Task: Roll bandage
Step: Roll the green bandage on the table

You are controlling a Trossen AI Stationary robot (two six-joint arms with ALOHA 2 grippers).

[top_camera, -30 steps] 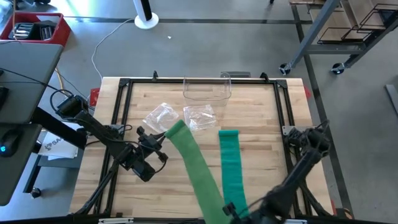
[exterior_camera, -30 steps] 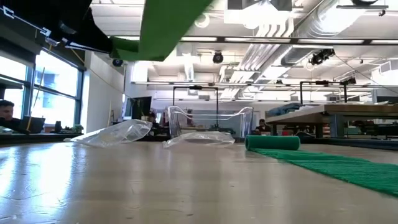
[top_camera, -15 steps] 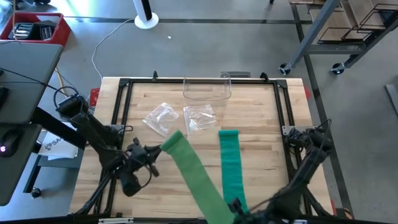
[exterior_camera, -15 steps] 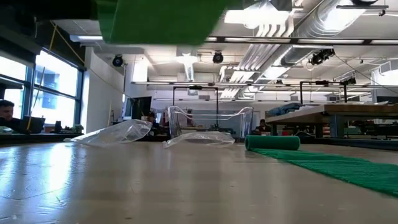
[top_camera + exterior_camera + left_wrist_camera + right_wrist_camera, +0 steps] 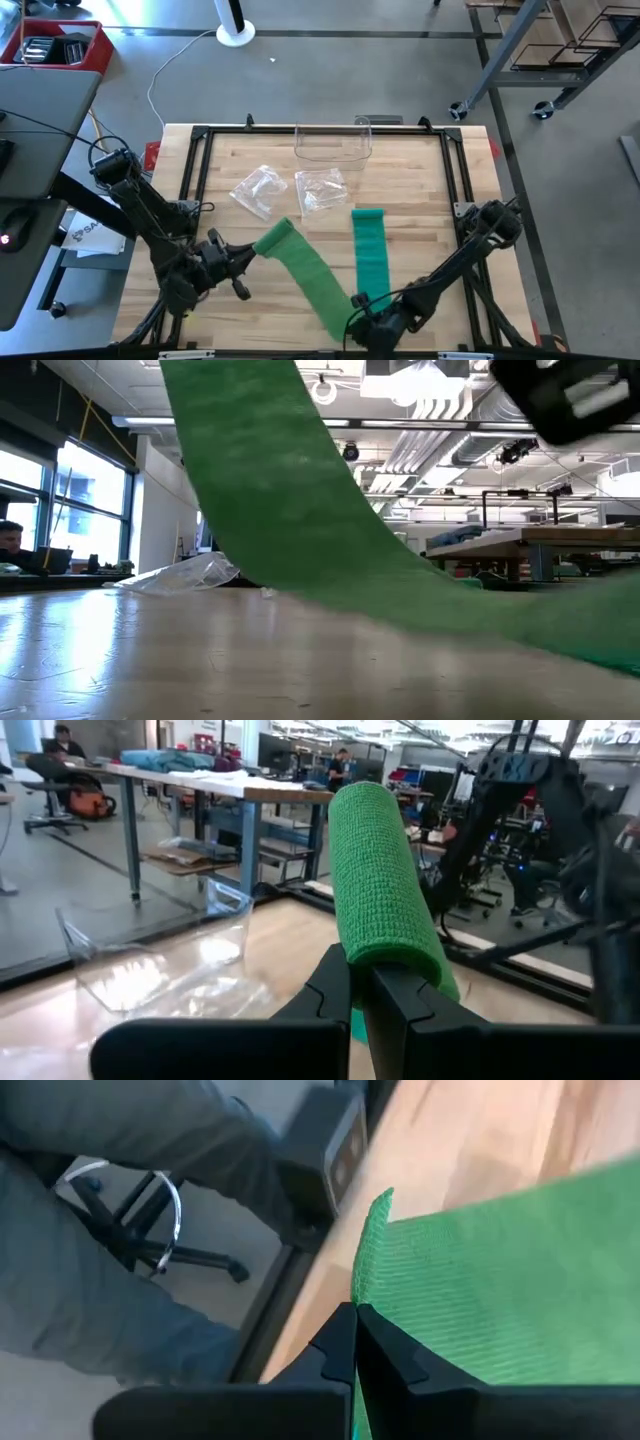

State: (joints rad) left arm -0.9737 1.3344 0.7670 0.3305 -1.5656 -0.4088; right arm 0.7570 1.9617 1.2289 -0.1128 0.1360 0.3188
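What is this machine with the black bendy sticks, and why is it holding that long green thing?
It is a robot with two dark arms at a wooden table. Each arm ends in a pincher with two fingers, called a gripper.

One picture looks straight down from above. One looks level across the table top. The other two come from little cameras on the robot's wrists.

The long green thing is a stretchy green bandage. The left gripper pinches its rolled end, which you see close up from the left wrist. The right gripper pinches the other end, so the strip hangs between them above the table.

Also on the table are a second, darker green bandage lying flat, two crinkly clear plastic bags, and a clear plastic box at the far edge.
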